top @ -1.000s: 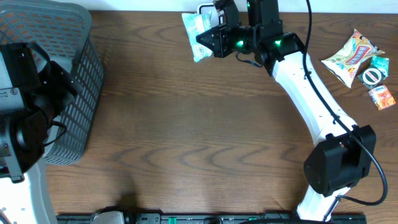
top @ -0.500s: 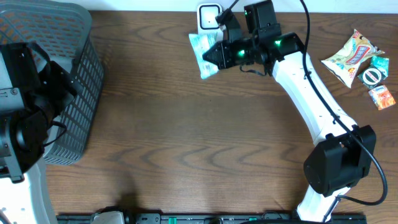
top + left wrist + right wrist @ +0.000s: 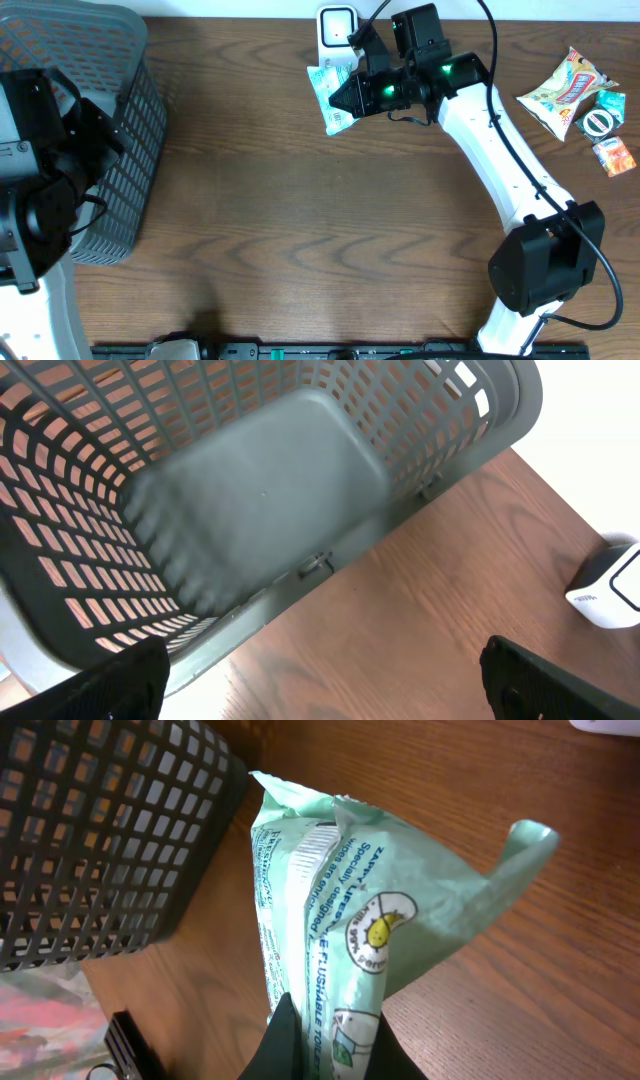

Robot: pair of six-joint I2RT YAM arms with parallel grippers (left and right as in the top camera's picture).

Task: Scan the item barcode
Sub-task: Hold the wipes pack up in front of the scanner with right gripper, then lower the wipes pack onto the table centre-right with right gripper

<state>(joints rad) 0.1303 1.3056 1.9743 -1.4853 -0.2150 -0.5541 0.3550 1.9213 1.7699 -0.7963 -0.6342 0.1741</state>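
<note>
— From above, where's the item?
— The right hand (image 3: pixel 343 100) is clamped on a green packet (image 3: pixel 328 92), just in front of the white scanner (image 3: pixel 337 24) at the far edge of the counter (image 3: pixel 300 230). I can't tell whether the packet touches the wood.
— What else is out?
— There's a grey basket (image 3: pixel 100 120) on the left with the left arm (image 3: pixel 45 190) beside it. A snack bag (image 3: pixel 562 88) and a small orange pack (image 3: pixel 615 157) lie well off to the right.
— And the left wrist camera?
— The left hand (image 3: pixel 320 690) is spread wide with nothing between its fingers (image 3: pixel 110 680). It looks down into the basket, which has nothing in it. The scanner shows at the right edge.
— And the right wrist?
— The dark fingers (image 3: pixel 300 1045) pinch the packet's lower end. The packet rises from them, crumpled, with blue print that includes "flushable". The basket sits off to the left and the counter lies underneath.
</note>
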